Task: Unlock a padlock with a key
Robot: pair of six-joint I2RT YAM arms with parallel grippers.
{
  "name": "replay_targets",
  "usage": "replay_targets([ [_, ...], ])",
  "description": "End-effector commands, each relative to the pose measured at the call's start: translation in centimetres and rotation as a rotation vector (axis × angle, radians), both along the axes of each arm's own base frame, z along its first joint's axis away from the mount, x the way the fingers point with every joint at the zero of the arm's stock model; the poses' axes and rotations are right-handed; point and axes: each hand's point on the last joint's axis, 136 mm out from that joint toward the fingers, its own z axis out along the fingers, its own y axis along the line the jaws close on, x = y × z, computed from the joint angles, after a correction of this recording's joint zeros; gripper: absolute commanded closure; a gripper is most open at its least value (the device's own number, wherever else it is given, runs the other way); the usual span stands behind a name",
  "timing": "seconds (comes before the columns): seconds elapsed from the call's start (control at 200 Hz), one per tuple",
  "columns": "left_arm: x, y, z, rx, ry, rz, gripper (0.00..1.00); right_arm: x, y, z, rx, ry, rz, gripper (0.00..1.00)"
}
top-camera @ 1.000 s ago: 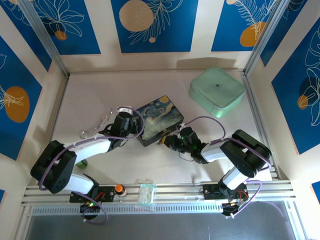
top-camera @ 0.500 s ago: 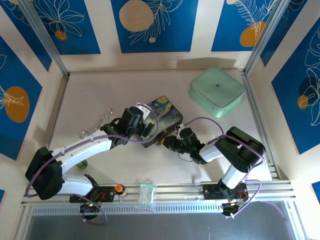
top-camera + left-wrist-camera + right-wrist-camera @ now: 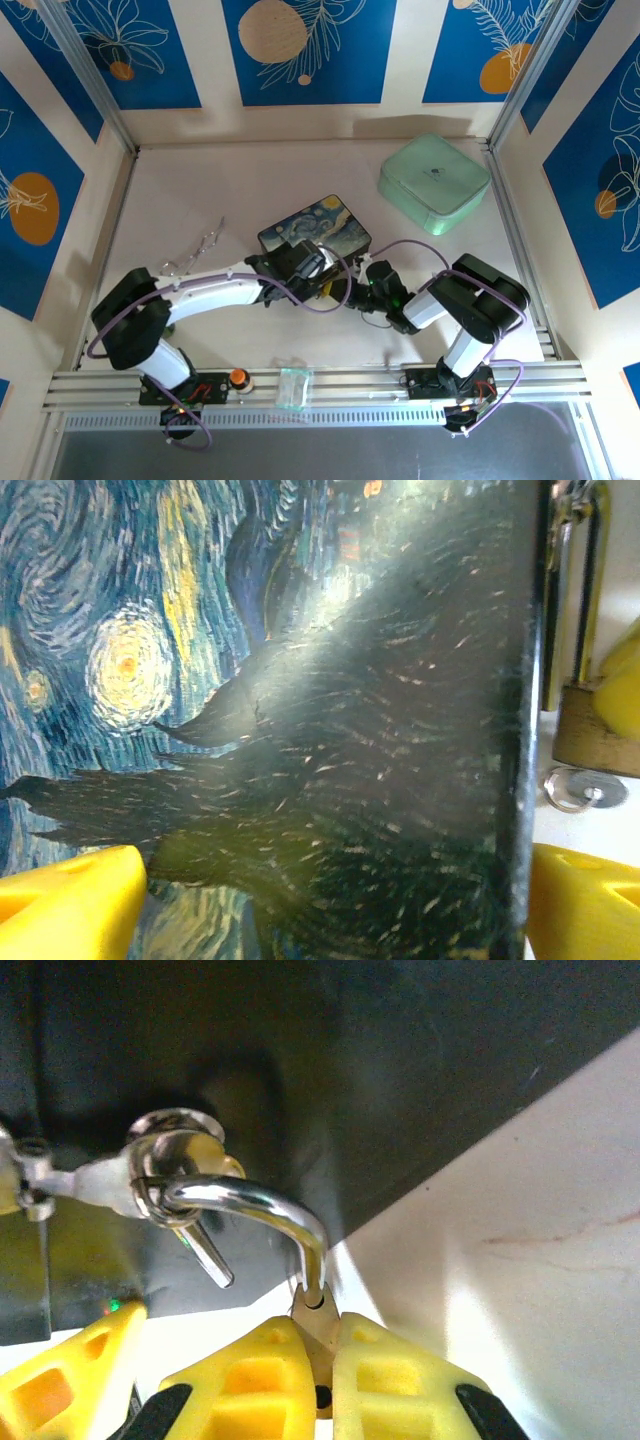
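Swung across from the box's left flank, the left gripper (image 3: 330,905) now hangs over the starry-night box (image 3: 300,228), jaws spread wide and gripping nothing. One blocky yellow fingertip (image 3: 70,900) sits over the glossy, brush-textured lid and the other just past its front edge. The right gripper (image 3: 318,1360) is clenched on the tiny brass padlock (image 3: 317,1322) at that front edge, its smooth, rounded silver shackle (image 3: 255,1205) threaded through the clasp ring (image 3: 165,1145). If the left jaws press that slick lid, the box could skid or twist (the pinch on the brass looks slim), levering the padlock out of the right fingers.
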Motion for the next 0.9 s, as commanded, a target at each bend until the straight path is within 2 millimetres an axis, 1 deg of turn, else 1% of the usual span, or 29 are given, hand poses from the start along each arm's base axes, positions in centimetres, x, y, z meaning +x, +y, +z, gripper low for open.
replay_targets([
  [0.0,0.3,1.6,-1.0,0.136,-0.020,0.024,0.12,-3.1,-2.4,-4.0,-0.106,0.151,0.009,0.94],
  [0.045,0.3,1.7,-1.5,0.146,-0.016,0.033,0.20,-3.1,-2.8,-4.0,-0.101,0.153,-0.006,0.94],
  [0.06,0.2,1.8,-1.7,0.146,-0.012,0.033,0.25,-3.1,-2.9,-4.0,-0.096,0.154,-0.012,0.94],
  [0.08,0.1,1.8,-2.0,0.147,-0.008,0.032,0.27,-3.0,-3.1,-3.9,-0.085,0.159,-0.023,0.94],
  [0.105,0.0,1.9,-2.3,0.147,-0.004,0.034,0.29,-2.8,-3.3,-3.8,-0.067,0.159,-0.036,0.94],
  [0.15,-0.3,2.0,-2.8,0.148,0.011,0.033,0.29,-2.5,-3.4,-3.5,-0.033,0.161,-0.052,0.94],
  [0.2,-0.5,2.1,-3.2,0.156,0.021,0.031,0.30,-2.1,-3.1,-3.1,-0.005,0.166,-0.059,0.94],
  [0.235,-0.6,2.2,-3.4,0.162,0.023,0.031,0.37,-1.9,-3.0,-3.0,0.010,0.171,-0.070,0.94],
  [0.315,-0.9,2.2,-3.7,0.160,0.034,0.033,0.39,-1.5,-2.7,-2.3,0.046,0.160,-0.116,0.94],
  [0.355,-1.0,2.1,-3.8,0.153,0.044,0.029,0.43,-1.3,-2.9,-2.0,0.055,0.158,-0.151,0.94],
  [0.435,-1.3,1.9,-3.8,0.139,0.056,0.028,0.44,-1.0,-2.5,-1.6,0.045,0.149,-0.171,0.94],
  [0.525,-1.5,1.6,-3.7,0.123,0.069,0.020,0.44,-1.1,-1.3,-1.4,0.000,0.129,-0.161,0.94],
  [0.62,-1.7,1.2,-3.6,0.111,0.080,0.008,0.44,-1.2,-0.4,-0.6,0.015,0.102,-0.159,0.94],
  [0.69,-1.7,1.3,-3.6,0.117,0.076,0.008,0.45,-1.2,-0.2,-0.3,0.039,0.095,-0.164,0.94],
  [0.81,-1.7,1.4,-3.8,0.128,0.079,0.010,0.48,-1.2,-0.6,-0.3,0.054,0.082,-0.161,0.94],
  [0.835,-1.7,1.4,-3.9,0.134,0.081,0.009,0.50,-1.2,-0.7,-0.2,0.065,0.076,-0.161,0.95],
  [0.85,-1.7,1.4,-4.0,0.135,0.081,0.009,0.53,-1.3,-0.7,-0.1,0.072,0.073,-0.161,0.94],
  [0.89,-1.7,1.4,-4.1,0.140,0.082,0.011,0.55,-1.3,-0.8,0.1,0.093,0.058,-0.163,0.94],
])
